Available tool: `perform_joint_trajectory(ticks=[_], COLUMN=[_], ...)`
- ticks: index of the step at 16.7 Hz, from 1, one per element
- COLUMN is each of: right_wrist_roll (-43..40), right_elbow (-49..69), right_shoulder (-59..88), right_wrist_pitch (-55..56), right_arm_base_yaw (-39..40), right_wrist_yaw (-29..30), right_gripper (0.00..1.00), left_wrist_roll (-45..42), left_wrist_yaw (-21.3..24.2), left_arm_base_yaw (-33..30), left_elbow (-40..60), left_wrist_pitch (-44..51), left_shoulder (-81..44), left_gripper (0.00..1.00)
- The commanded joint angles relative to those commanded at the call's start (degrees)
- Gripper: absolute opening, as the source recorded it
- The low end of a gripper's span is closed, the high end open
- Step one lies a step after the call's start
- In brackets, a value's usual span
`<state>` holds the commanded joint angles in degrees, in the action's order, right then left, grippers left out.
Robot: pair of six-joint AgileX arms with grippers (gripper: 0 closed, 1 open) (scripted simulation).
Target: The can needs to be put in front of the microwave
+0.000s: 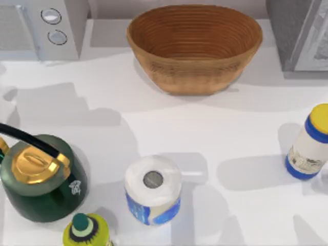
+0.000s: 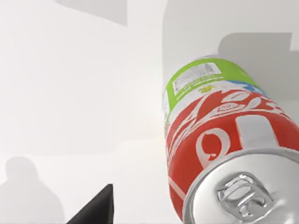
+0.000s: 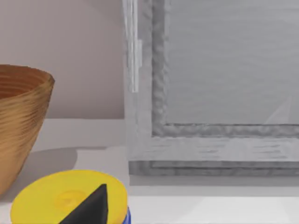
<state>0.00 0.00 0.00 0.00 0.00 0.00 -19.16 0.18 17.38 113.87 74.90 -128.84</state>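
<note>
Red, green and silver fill the left wrist view: the can (image 2: 224, 140) stands close under that camera on the white table (image 1: 215, 133), its silver top and pull tab nearest the lens. One dark fingertip of the left gripper (image 2: 96, 207) shows beside it, apart from the can; whether that gripper is open or closed cannot be told. The can's red band carries white script that is cut off and cannot be read, and the green part has a small white panel of print too fine to read.

The microwave (image 1: 46, 28) sits at the far left corner of the table, with two round knobs on its panel. A second, darker grey appliance (image 1: 300, 33) stands at the far right.

In the right wrist view a dark fingertip of the right gripper (image 3: 91, 207) hangs over the yellow cap of the jar (image 1: 310, 143) at the right edge; its grip cannot be told either.

One woven basket (image 1: 195, 46) sits far centre, one green kettle (image 1: 41, 177) near left, one paper roll (image 1: 152, 189) near centre, and one yellow-green bottle (image 1: 87, 230) at the near edge.
</note>
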Motion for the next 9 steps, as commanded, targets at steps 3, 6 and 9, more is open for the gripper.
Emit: perform_joint_trajectory(ticks=[3, 6, 9], right_wrist_roll=[0.0, 0.0, 0.0], right_elbow=[0.0, 0.0, 0.0], right_shoulder=[0.0, 0.0, 0.0], right_wrist_pitch=[0.0, 0.0, 0.0], right_arm_base_yaw=[0.0, 0.0, 0.0], right_wrist_yaw=[0.0, 0.0, 0.0], right_gripper=[1.0, 1.0, 1.0], left_wrist_roll=[-0.1, 0.1, 0.1], left_wrist_yaw=[0.1, 0.0, 0.0], left_arm_base_yaw=[-0.1, 0.0, -0.1], left_elbow=[2.4, 7.6, 10.3], left_wrist_pitch=[2.2, 7.0, 9.6], left_shoulder=[-0.2, -0.6, -0.7], left_gripper=[1.0, 1.0, 1.0])
